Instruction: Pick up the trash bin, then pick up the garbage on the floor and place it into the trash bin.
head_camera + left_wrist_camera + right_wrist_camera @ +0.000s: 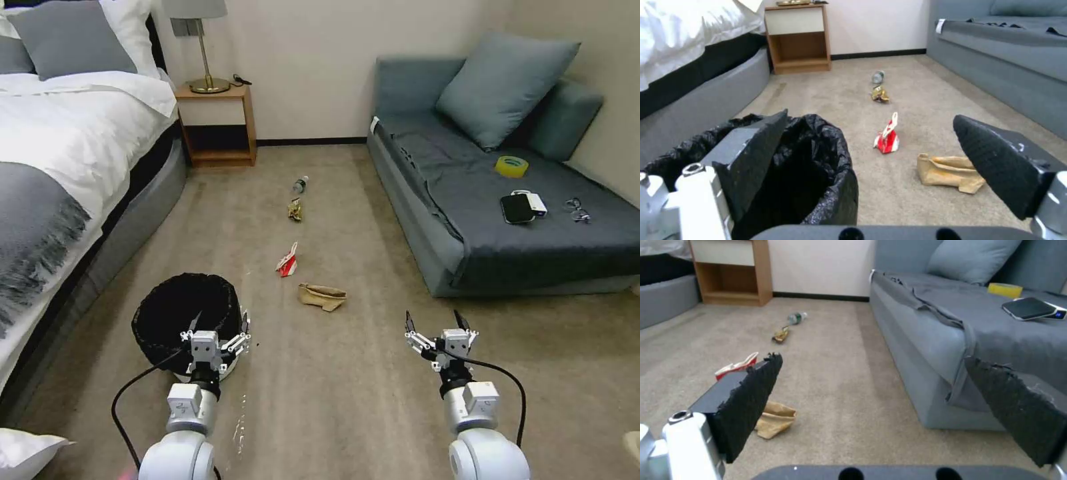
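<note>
The trash bin [190, 279], white and lined with a crinkly black bag, stands on the carpet at the near left. My left gripper [218, 330] is open at the bin's near right rim; in the left wrist view one finger [756, 146] is over the bin [838, 186] and the other is off to its side. The garbage lies in a line on the floor: a brown paper bag [322, 295], a red-and-white carton [288, 261], a gold-brown wrapper [295, 211] and a small bottle [301, 185]. My right gripper [435, 320] hangs open, nothing in it, right of the paper bag [775, 418].
A bed [60, 147] runs along the left, with a wooden nightstand [217, 123] and lamp at the back wall. A grey sofa [467, 253] fills the right, holding a yellow tape roll [511, 165], a phone [517, 208] and glasses. Carpet lies open between bed and sofa.
</note>
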Motion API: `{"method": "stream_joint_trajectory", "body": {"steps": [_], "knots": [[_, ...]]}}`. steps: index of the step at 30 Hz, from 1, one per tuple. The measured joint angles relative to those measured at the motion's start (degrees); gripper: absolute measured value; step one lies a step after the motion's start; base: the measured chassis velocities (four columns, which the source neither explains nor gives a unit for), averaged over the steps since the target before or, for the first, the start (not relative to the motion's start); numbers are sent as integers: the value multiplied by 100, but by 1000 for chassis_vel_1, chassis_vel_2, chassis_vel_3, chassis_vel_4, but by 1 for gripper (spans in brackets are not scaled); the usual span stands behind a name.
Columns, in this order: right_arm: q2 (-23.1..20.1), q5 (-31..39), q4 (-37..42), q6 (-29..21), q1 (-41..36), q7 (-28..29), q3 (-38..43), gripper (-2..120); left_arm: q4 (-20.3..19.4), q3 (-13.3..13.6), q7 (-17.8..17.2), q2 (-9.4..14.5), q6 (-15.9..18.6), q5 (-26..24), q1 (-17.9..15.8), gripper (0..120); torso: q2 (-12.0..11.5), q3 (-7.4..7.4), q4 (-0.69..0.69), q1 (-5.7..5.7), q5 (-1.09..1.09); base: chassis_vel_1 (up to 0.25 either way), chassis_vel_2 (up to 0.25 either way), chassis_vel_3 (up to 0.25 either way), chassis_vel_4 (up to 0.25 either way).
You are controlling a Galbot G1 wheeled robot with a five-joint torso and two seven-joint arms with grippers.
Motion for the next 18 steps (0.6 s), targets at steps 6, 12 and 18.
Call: {"method": "stream_joint_trajectory", "body": {"steps": [6, 12, 18], "knots": [[0, 0, 0, 0, 0, 0, 0, 100, 0, 0, 0, 0, 0, 0, 0, 100, 0, 0, 0, 0, 0, 0, 0, 0, 0], [0, 0, 0, 0, 0, 0, 0, 100, 0, 0, 0, 0, 0, 0, 0, 100, 0, 0, 0, 0, 0, 0, 0, 0, 0], [0, 0, 0, 0, 0, 0, 0, 100, 0, 0, 0, 0, 0, 0, 0, 100, 0, 0, 0, 0, 0, 0, 0, 0, 0]]}}
